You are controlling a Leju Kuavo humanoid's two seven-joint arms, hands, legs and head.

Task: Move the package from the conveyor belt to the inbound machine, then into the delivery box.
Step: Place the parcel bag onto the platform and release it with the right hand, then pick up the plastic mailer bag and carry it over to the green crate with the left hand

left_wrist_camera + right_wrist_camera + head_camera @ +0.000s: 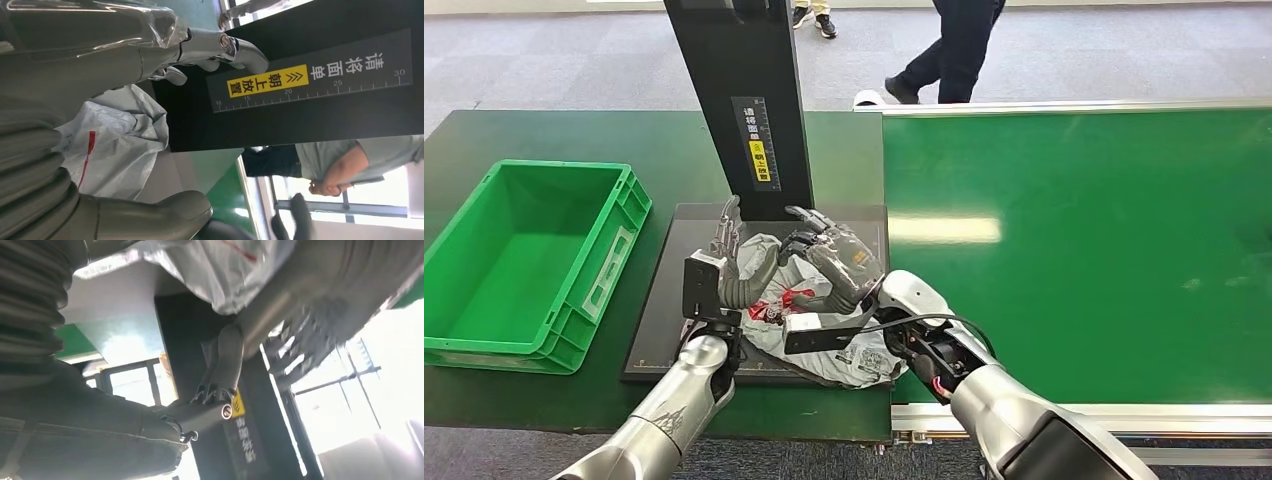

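Fingers: those of the left hand [729,262] and right hand [836,262] are open above the package [844,355], so the soft bag is not gripped.
Package: laid on the inbound machine [669,300] plate, at its conveyor belt [1074,250] edge, under the scanner post [744,90].
Delivery box [484,340]: kept beside the plate's left edge.

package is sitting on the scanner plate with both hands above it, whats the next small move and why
Probably move the hands away from the package on the black plate, since both the left hand and right hand are already open, while the green box waits further left.
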